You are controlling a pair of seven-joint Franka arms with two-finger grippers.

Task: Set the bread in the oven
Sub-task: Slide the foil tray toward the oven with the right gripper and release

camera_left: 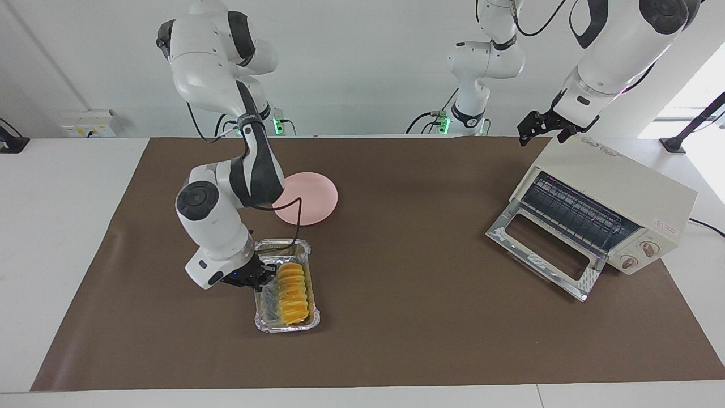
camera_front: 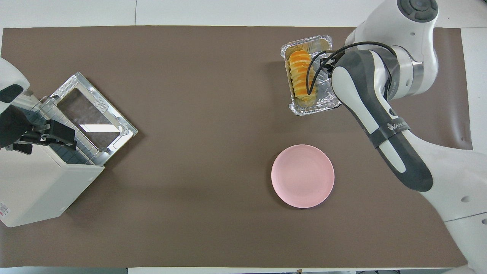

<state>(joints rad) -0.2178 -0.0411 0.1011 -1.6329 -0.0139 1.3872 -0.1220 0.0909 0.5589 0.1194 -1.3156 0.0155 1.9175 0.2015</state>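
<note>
One pink plate (camera_left: pixel 306 198) beside foil tray (camera_left: pixel 259 323)

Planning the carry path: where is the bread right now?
The bread lies in the foil tray, toward the right arm's end of the table, with the right gripper shut on the tray's rim.

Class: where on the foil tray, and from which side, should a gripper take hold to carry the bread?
Pinch the foil tray's long side rim from above, on the side away from the bread, as the right gripper does: the thin upright rim suits a pinch.
</note>
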